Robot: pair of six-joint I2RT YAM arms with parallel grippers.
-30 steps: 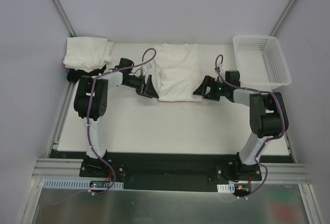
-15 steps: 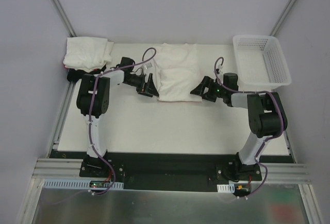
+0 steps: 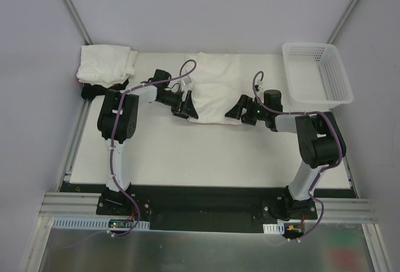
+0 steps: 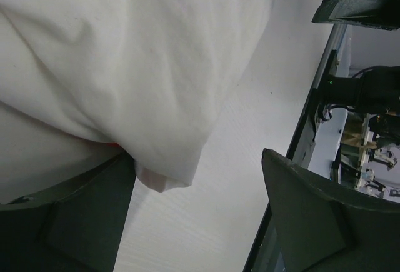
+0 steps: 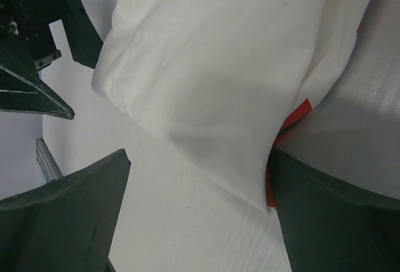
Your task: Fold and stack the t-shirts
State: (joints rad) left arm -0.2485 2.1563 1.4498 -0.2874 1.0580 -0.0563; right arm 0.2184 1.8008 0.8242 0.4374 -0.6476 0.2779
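A partly folded white t-shirt point(image 3: 212, 87) lies at the table's middle back, with a red edge showing under it. My left gripper point(image 3: 185, 105) is open at its near left corner. In the left wrist view the shirt point(image 4: 125, 65) hangs over one finger point(image 4: 75, 222), and its corner tip lies between the spread jaws of the gripper point(image 4: 200, 216). My right gripper point(image 3: 236, 110) is open at the near right corner. In the right wrist view the shirt point(image 5: 212, 65) and the red edge point(image 5: 290, 119) touch one finger point(image 5: 337, 216); the gripper point(image 5: 200, 209) holds nothing.
A stack of folded white shirts point(image 3: 106, 62) sits at the back left, with a black one point(image 3: 92, 90) under it. A white mesh basket point(image 3: 315, 72) stands at the back right. Bare white table point(image 3: 206, 153) lies in front of the shirt.
Both grippers have moved inward to the shirt's near corners, the left one rightward and the right one leftward. Both stayed open. The shirt's near edge has moved slightly left.
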